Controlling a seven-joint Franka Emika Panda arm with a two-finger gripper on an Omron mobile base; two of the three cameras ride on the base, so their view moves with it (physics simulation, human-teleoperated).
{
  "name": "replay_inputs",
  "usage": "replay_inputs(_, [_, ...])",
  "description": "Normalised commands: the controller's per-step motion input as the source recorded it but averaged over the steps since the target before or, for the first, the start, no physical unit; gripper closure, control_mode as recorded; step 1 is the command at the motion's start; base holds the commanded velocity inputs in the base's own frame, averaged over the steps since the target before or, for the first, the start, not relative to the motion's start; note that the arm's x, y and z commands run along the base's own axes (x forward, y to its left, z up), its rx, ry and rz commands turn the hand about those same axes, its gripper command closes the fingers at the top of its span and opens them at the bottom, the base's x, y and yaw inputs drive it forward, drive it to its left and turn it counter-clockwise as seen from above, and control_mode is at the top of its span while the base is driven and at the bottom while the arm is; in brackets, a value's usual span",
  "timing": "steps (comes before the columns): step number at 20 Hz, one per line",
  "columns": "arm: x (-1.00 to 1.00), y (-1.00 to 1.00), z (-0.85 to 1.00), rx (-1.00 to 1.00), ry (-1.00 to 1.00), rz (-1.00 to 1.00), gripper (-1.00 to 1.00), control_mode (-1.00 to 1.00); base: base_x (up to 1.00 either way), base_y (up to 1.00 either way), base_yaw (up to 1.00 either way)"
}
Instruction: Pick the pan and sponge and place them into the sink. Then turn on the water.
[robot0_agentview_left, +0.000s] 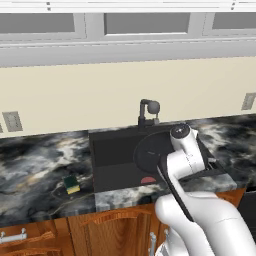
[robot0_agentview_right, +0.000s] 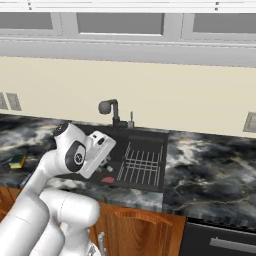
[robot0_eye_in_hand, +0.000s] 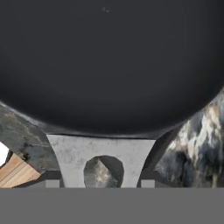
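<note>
The black pan (robot0_agentview_left: 150, 152) hangs tilted over the right half of the black sink (robot0_agentview_left: 107, 150), its thin handle running down across my arm. My gripper (robot0_eye_in_hand: 99, 183) is shut on the pan's grey handle bracket (robot0_eye_in_hand: 100, 151), and the dark pan bowl (robot0_eye_in_hand: 109, 65) looms close in the hand view. From the right base view my hand and gripper (robot0_agentview_right: 106, 161) sit over the sink (robot0_agentview_right: 150, 136). The yellow sponge with a green top (robot0_agentview_left: 72, 184) (robot0_agentview_right: 17, 161) lies on the counter left of the sink. No water runs from the black faucet (robot0_agentview_left: 148, 111) (robot0_agentview_right: 111, 109).
A wire dish rack (robot0_agentview_right: 142, 166) lies in the sink's right part. A red drain piece (robot0_agentview_left: 148, 180) (robot0_agentview_right: 108, 179) sits on the sink floor near its front. Marble counter (robot0_agentview_right: 210, 170) stretches to both sides, wooden cabinet fronts (robot0_agentview_left: 115, 230) below, wall behind.
</note>
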Motion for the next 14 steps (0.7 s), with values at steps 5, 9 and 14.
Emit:
replay_inputs(5, [0.10, 0.41, -0.02, -0.01, 0.00, 0.04, 1.00, -1.00, 0.00, 0.00, 0.00])
replay_inputs(9, [0.04, 0.28, -0.13, 0.00, 0.00, 0.03, 1.00, -1.00, 0.00, 0.00, 0.00])
replay_inputs(14, [0.00, 0.17, -0.13, 0.00, 0.00, 0.04, 1.00, -1.00, 0.00, 0.00, 0.00])
